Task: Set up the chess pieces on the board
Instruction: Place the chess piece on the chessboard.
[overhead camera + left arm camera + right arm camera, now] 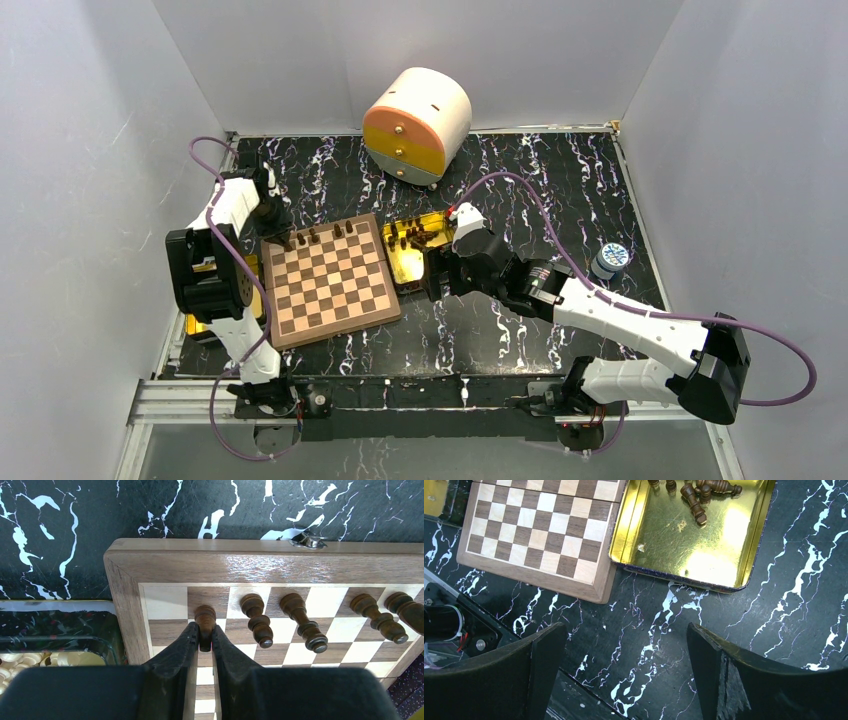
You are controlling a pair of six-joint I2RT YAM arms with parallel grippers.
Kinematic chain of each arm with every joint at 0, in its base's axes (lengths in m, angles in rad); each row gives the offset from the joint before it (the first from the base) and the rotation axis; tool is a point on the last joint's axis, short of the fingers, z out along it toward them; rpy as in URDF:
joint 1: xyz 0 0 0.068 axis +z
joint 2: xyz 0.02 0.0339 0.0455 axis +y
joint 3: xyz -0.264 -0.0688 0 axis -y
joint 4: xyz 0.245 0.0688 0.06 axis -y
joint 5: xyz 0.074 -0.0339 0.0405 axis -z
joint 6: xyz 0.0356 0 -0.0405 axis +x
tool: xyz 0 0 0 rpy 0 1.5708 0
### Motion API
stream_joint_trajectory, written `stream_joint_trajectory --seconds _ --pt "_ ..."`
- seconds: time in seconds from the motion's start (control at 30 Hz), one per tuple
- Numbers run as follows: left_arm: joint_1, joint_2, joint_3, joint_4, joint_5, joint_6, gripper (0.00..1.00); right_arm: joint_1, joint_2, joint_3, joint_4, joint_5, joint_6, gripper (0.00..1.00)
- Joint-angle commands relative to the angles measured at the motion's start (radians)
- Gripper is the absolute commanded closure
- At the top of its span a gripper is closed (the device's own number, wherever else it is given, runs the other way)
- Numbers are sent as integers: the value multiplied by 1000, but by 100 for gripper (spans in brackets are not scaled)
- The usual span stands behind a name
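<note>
The wooden board (330,282) lies left of centre. Several dark brown chess pieces (314,236) stand along its far row. My left gripper (283,240) is at the board's far left corner. In the left wrist view it (205,637) is shut on a dark piece (205,616) over the second square of the far row, beside standing pieces (257,620). My right gripper (432,272) is open and empty, just right of the board. In the right wrist view it (626,650) hovers over bare table. More dark pieces (696,495) lie in the gold tin (689,545).
The gold tin (415,250) touches the board's right edge. An orange and cream drawer unit (415,125) stands at the back. A blue-capped bottle (610,258) stands at the right. A second tin holding cream pieces (20,660) lies left of the board.
</note>
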Motion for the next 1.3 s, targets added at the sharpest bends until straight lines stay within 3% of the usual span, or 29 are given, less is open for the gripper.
stream_joint_trajectory --seconds 0.0,0.73,0.93,1.27 --pt "0 11 28 -1 5 12 89 5 -4 7 35 25 -7 1" --pt "-14 41 35 9 -42 19 88 5 -2 6 31 35 -13 1" --pt "-17 38 39 -9 -46 21 73 5 1 5 33 36 -13 1" --pt "-20 -21 94 -43 -13 10 60 4 23 19 27 5 -10 1"
